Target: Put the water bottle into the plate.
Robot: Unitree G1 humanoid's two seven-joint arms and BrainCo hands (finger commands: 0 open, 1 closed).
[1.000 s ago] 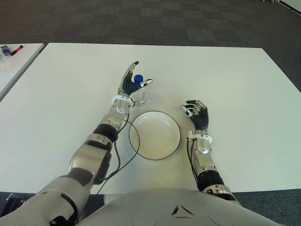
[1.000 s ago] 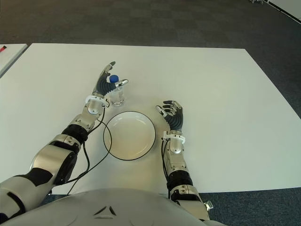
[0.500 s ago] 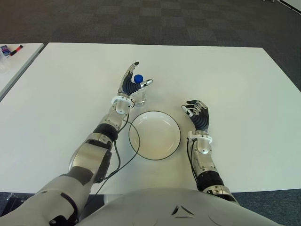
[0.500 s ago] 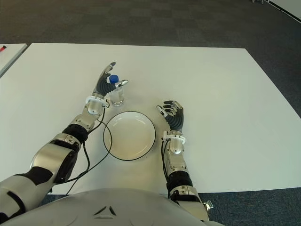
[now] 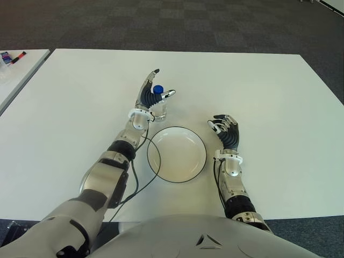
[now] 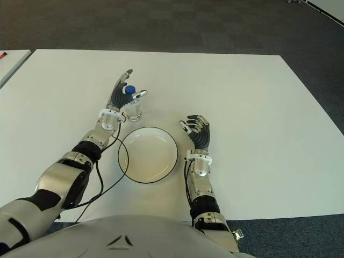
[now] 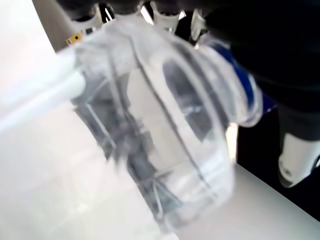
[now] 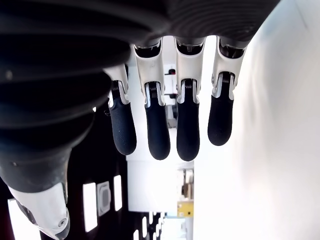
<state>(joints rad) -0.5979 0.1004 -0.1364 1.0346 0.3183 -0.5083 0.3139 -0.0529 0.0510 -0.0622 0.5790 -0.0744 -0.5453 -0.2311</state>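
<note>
Water bottle [image 5: 158, 106] stands upright on the table [image 5: 279, 91] in the left eye view, blue cap up, long axis vertical, just above and left of the plate [image 5: 177, 154]; your left hand [image 5: 152, 92] sits against its left side with fingers spread, thumb reaching round, nothing clamped yet. Your right hand [image 5: 226, 132] shows just right of the plate, farther from the bottle. In the left wrist view the bottle fills the frame right at the palm. In the right wrist view, the fingers [image 8: 150, 131] hang loosely curled, holding nothing.
</note>
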